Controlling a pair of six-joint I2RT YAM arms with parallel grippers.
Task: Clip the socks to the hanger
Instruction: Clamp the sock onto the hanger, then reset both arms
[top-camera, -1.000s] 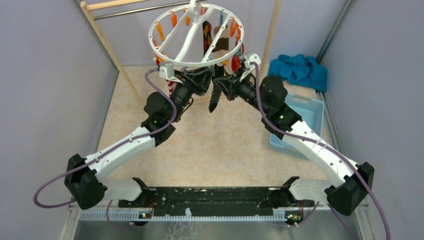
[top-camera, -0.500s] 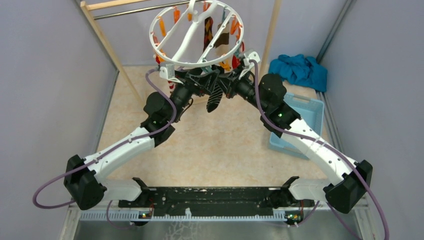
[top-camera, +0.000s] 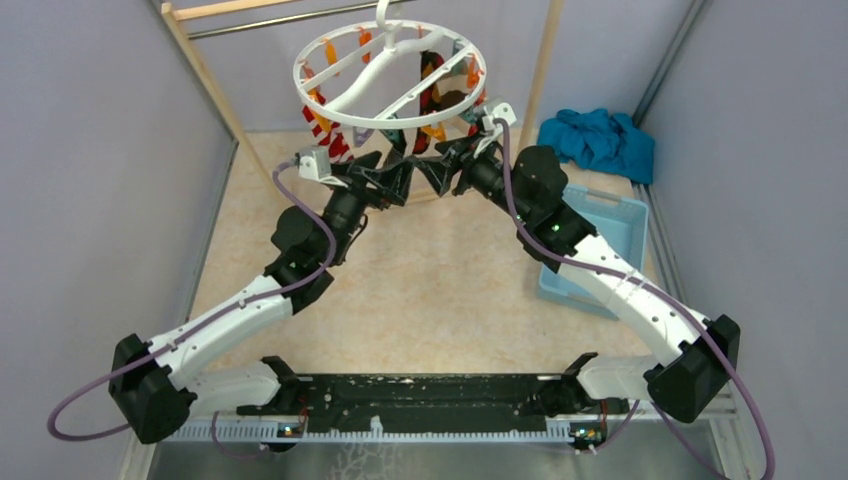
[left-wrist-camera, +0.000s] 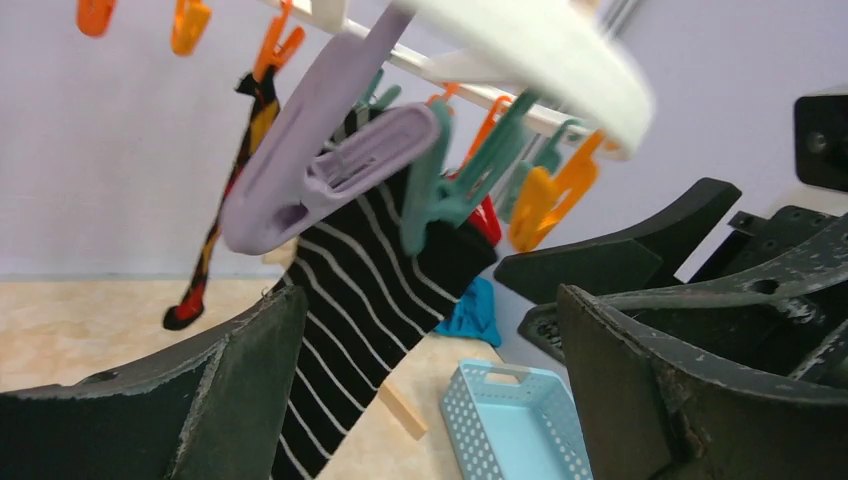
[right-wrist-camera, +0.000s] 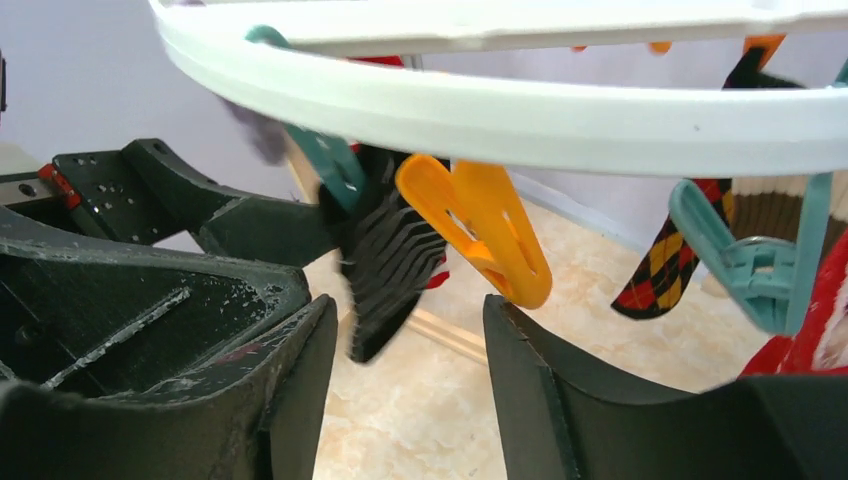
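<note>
Looks like you're at the tail end of one sock: the black striped sock hangs off the near side of the hanger, bitten by a teal clip, with a lilac clip right beside it. Your left gripper has its jaws spread wide either side of the sock and isn't pinching it. Your right gripper is parted too, empty, just below an orange clip. I'd say the next move is backing both arms down and away. Both grippers are close under the ring, so watch for snagging clips or the argyle sock. The blue bin and teal cloth heap sit off to the right, and I can't tell what's in the bin.
</note>
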